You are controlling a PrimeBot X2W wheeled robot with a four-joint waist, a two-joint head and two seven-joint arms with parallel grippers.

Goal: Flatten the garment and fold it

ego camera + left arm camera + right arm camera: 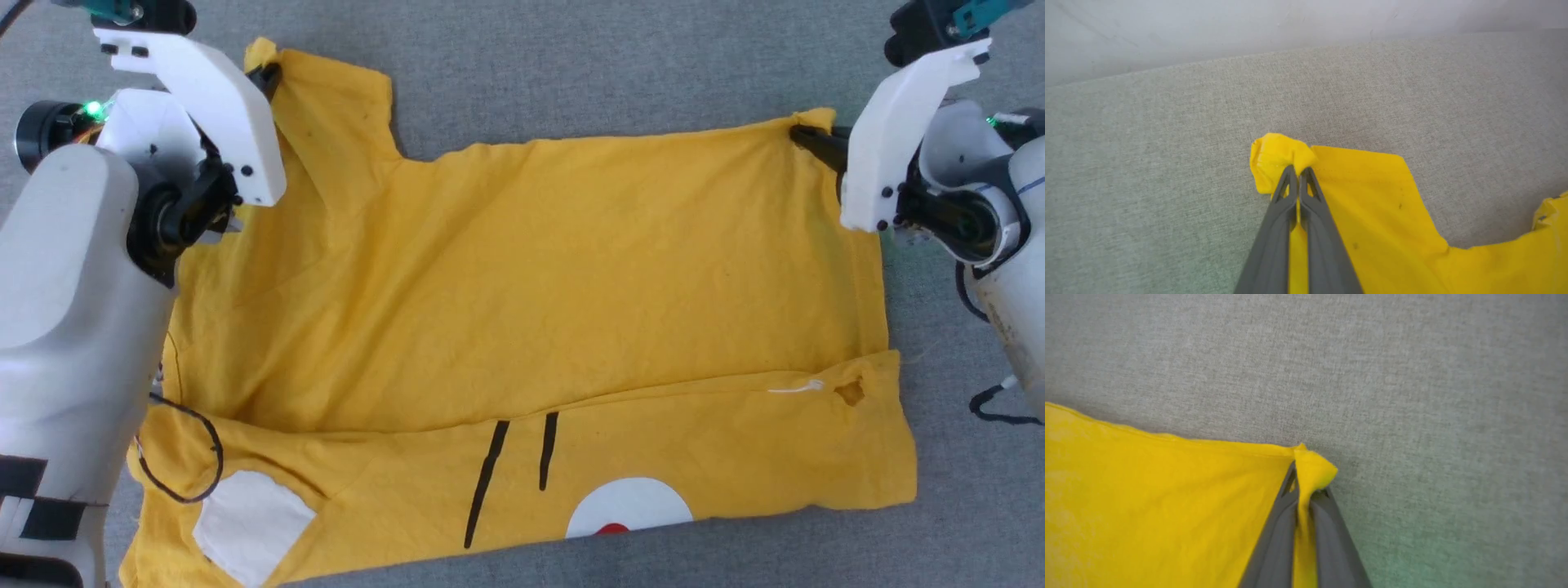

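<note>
Pinching the sleeve tip with the left claw, the far hem corner with the right claw, both clamped on cloth. Spanning the yellow T-shirt lengthwise between them, flat on the grey surface. Nearer the robot: printed strip, small hole. Judging the pull toward that near edge unobstructed.

One garment, one left gripper, one right gripper, two black stripes

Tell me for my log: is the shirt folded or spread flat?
Partly folded: the printed part of the shirt overlaps a plain layer, its stripes ending at the edge. Left gripper and right gripper pinch its far corners.
</note>
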